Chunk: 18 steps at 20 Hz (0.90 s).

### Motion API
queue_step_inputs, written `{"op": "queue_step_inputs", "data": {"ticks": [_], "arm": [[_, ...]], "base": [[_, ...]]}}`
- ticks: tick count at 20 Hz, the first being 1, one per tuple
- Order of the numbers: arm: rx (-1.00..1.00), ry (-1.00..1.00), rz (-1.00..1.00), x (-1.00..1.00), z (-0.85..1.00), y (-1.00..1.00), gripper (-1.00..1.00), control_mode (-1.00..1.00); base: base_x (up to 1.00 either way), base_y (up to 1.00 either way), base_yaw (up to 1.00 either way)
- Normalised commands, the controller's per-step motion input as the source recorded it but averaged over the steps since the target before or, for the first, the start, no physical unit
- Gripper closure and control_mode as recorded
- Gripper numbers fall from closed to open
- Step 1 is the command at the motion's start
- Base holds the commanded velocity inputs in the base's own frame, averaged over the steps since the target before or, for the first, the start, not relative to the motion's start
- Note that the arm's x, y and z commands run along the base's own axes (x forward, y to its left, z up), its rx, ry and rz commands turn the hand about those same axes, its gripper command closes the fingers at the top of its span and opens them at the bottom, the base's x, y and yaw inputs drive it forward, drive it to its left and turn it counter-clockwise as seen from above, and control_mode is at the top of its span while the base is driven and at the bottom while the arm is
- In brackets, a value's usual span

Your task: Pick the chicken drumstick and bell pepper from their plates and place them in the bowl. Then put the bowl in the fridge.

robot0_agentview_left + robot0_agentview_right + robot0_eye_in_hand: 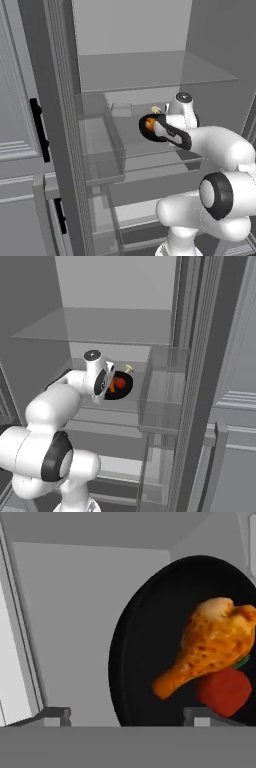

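The dark bowl (pixel 145 662) rests on a glass shelf inside the fridge (pixel 150 70). In it lies the orange-brown chicken drumstick (pixel 210 642), and under its fat end sits the red bell pepper (pixel 225 692). My gripper (pixel 127 717) is open, its two fingertips (pixel 55 714) standing wide apart on either side of the bowl's near rim without touching it. From the base, the bowl (pixel 122 387) shows just past my hand, with the drumstick (pixel 111 387) and pepper (pixel 120 382) inside. The plates are out of view.
A second glass shelf (pixel 100 326) spans the fridge above the bowl. Transparent door bins (pixel 102 145) hang on the open door close beside the arm. Grey panelled cabinet fronts (pixel 15 125) stand next to the fridge.
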Motion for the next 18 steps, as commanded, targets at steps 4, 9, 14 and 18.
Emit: {"op": "queue_step_inputs", "data": {"ticks": [4, 9, 14, 18], "arm": [[0.01, 0.02, -0.13, -0.68, 0.55, 0.0, -1.0, -1.0], [0.09, 0.07, -0.25, -0.78, 0.51, 0.0, -1.0, -1.0], [0.16, 0.09, -0.27, -0.91, 0.28, 0.0, -1.0, -1.0], [0.1, 0.01, -0.31, -0.57, 0.22, 0.0, -1.0, -1.0]], "base": [[0.0, 0.0, 0.0], [0.0, 0.0, 0.0], [0.0, 0.0, 0.0], [0.0, 0.0, 0.0]]}}
